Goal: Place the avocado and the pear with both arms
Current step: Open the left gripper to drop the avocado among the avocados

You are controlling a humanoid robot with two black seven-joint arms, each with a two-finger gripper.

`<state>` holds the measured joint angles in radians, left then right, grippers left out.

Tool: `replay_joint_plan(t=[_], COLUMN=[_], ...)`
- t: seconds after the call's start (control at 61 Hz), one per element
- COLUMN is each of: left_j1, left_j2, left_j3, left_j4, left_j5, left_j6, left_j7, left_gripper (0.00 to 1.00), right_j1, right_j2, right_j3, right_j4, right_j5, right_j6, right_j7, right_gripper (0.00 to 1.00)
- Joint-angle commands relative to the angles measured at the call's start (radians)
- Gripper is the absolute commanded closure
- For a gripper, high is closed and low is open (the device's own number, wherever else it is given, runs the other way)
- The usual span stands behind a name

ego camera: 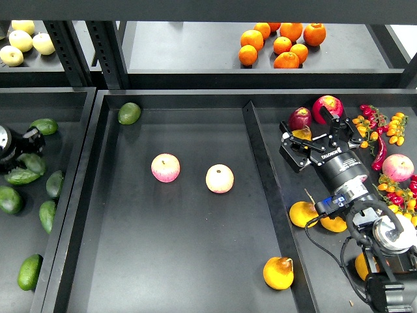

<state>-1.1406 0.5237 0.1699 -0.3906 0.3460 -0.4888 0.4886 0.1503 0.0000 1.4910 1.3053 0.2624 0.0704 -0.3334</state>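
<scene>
Several dark green avocados lie in the left bin. One avocado [44,125] lies right by the tip of my left gripper [32,139], another avocado [31,163] just below it. The left gripper is dark and its fingers cannot be told apart. My right gripper [317,132] hangs over the right bin with its fingers spread wide above a yellow pear [301,134], mostly hidden under it. Another yellow-orange pear [278,272] with a reddish blotch lies in the middle tray by the divider.
The middle tray [195,261] holds two pink-yellow apples [165,167] [219,178] and a rounder, lighter avocado [129,113] at its back left. Red apples [328,106], more pears [303,214] and small tomatoes and chillies [380,134] crowd the right bin. Oranges [281,45] sit on the shelf.
</scene>
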Motion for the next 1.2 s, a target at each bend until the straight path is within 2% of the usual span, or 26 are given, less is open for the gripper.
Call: replay_joint_plan(t=[0.0,0.704,1.18], left_j1=[0.036,0.226,0.303], left_j2=[0.019,0.052,0.045], left_j3=[-0.026,-0.156,-0.213], left_j4=[-0.001,0.006,0.018], left_j5=[0.001,0.01,0.011], left_j6=[0.0,0.0,0.0], left_j7=[0.0,0.0,0.0], left_gripper=[0.92,0.88,0.79], right_j1=[0.0,-0.009,-0.009], right_j2=[0.0,0.0,0.0], right_j3=[0.0,-0.008,-0.009], right_j4=[0.0,0.0,0.002], right_j5=[0.0,0.001,0.003], right_j6=[0.002,0.006,0.006], right_j7=[-0.001,-0.002,-0.004], right_gripper=[0.0,0.0,0.0])
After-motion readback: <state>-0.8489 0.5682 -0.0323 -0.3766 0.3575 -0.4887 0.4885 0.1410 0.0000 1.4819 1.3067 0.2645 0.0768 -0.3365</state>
